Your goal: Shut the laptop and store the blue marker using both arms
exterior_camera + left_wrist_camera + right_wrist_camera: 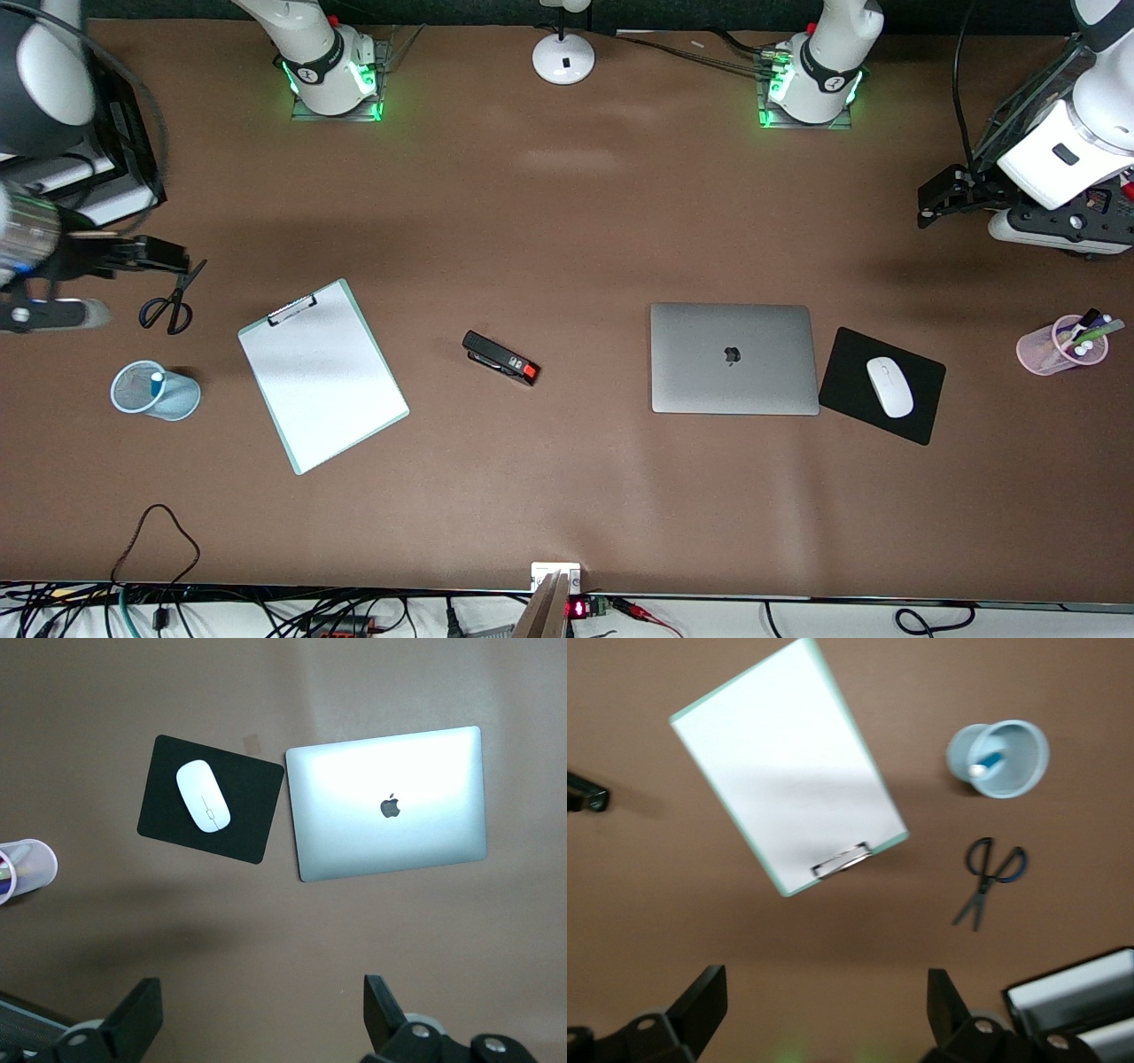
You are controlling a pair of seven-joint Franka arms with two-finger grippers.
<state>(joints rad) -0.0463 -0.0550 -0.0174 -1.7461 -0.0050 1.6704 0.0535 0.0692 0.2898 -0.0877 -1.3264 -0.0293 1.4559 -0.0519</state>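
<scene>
The silver-grey laptop [732, 358] lies closed on the table, apple logo up; it also shows in the left wrist view [390, 804]. The blue marker [157, 381] stands inside a light-blue cup [168, 396] toward the right arm's end; the right wrist view shows the marker [987, 762] in that cup [1019, 753]. My left gripper [939, 199] is open and empty, up in the air at the left arm's end; in its wrist view [261, 1010] the jaws stand wide apart. My right gripper [164, 255] is open and empty above the scissors [170, 306]; its wrist view [824, 1001] shows wide jaws.
A white clipboard [323, 374] lies beside the cup. A black stapler [500, 357] lies mid-table. A white mouse [889, 386] sits on a black pad [921, 416] beside the laptop. A pink cup [1045, 347] of pens stands at the left arm's end. A lamp base [563, 58] stands between the arm bases.
</scene>
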